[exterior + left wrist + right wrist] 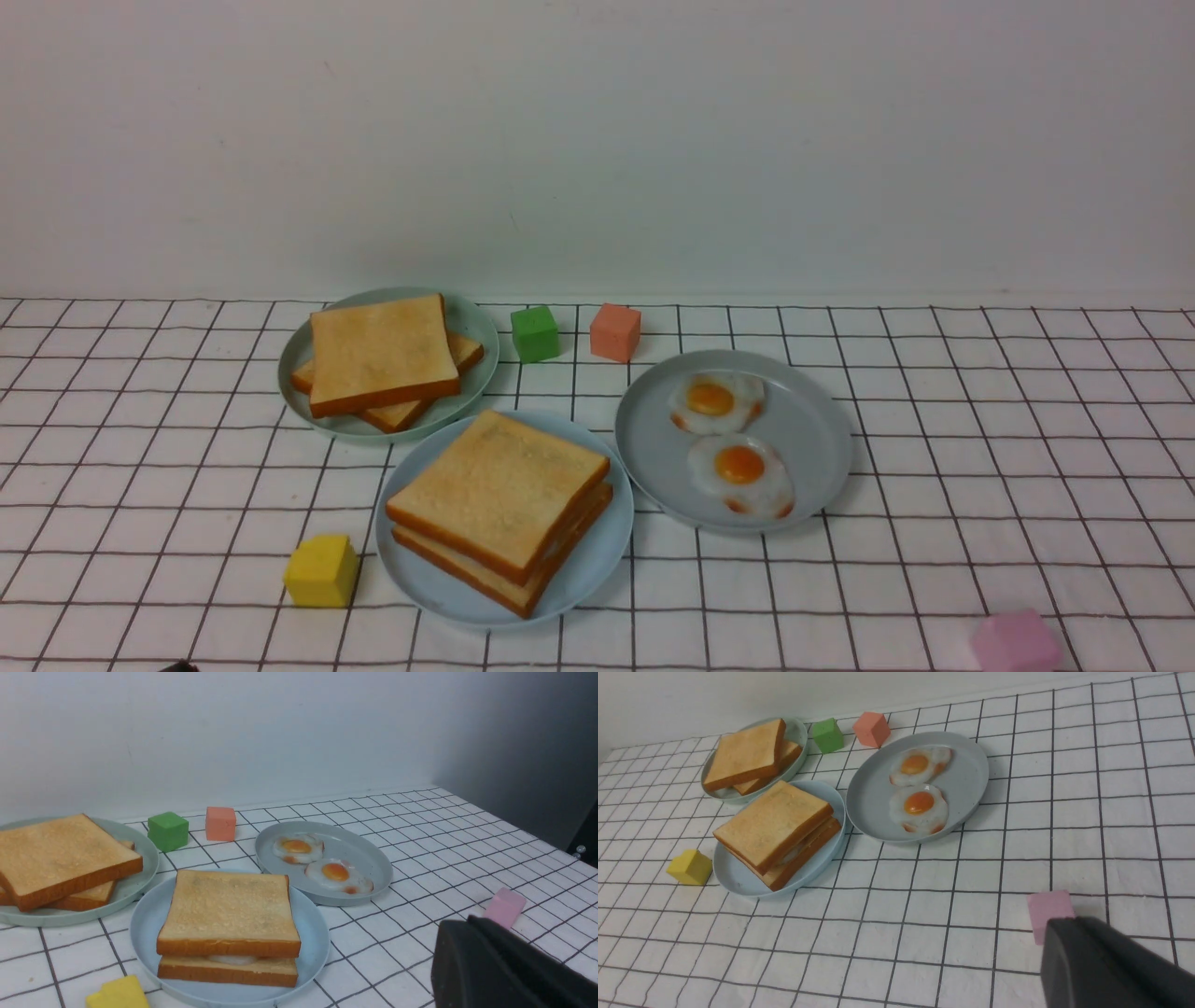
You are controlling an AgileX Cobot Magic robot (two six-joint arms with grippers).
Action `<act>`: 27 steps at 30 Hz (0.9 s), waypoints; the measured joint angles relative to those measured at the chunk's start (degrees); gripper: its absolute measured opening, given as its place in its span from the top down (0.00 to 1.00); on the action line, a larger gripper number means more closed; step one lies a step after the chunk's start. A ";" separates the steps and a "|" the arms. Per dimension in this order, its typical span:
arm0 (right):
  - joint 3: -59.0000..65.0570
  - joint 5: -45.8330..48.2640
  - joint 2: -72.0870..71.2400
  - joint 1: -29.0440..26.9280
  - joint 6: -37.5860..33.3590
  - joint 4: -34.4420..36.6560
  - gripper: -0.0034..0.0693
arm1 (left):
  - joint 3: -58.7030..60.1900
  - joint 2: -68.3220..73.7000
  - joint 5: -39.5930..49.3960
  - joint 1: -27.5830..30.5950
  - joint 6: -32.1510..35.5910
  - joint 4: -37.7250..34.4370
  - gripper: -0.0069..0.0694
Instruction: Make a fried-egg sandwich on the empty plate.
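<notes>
- Golden-brown, grainy square toast slices with a white fried egg between them form the sandwich (pixel 501 510), which we see lying on the round, shallow, sky-blue plastic plate (pixel 597 565).
- Our left gripper (pixel 509 966) and right gripper (pixel 1111 966), matte black, are closed and empty.

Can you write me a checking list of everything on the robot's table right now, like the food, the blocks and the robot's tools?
Surface: white cloth with a black grid, flat.
Job's things: fried-egg sandwich sits on the light blue plate; white egg shows between its two toast slices in the left wrist view.
Clutter: green plate with two plain toasts; grey plate with two loose eggs; green block, salmon block, yellow block, pink block.
Tools: left tool and right tool shut, holding nothing, away from the plates.
Cables: nothing seen.
Surroundings: plain pale wall.
</notes>
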 joint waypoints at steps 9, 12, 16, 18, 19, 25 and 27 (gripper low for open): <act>0.55 -0.83 -1.19 -2.41 0.00 -2.67 0.96 | 0.05 0.00 0.92 0.00 0.00 -0.07 0.93; 2.35 -5.53 -2.31 -6.13 0.00 -4.10 0.96 | 0.05 0.00 0.95 0.00 0.00 -0.07 0.93; 16.04 -20.41 -6.41 -15.17 -1.44 -4.25 0.96 | 0.05 0.00 0.98 0.00 0.00 -0.07 0.93; 20.10 -23.86 -8.07 -16.58 -1.58 -4.25 0.96 | 0.05 0.00 0.98 0.00 0.00 -0.07 0.93; 26.46 -27.44 -10.59 -18.31 -1.64 -4.64 0.96 | 0.05 0.00 1.16 0.00 0.00 -0.07 0.93; 36.73 -29.91 -14.84 -19.78 -1.64 -6.50 0.96 | 0.05 -0.07 1.51 0.00 0.00 -0.07 0.93; 36.73 -29.97 -14.96 -19.60 -1.64 -6.92 0.96 | 0.05 -0.13 1.61 0.00 0.00 -0.07 0.93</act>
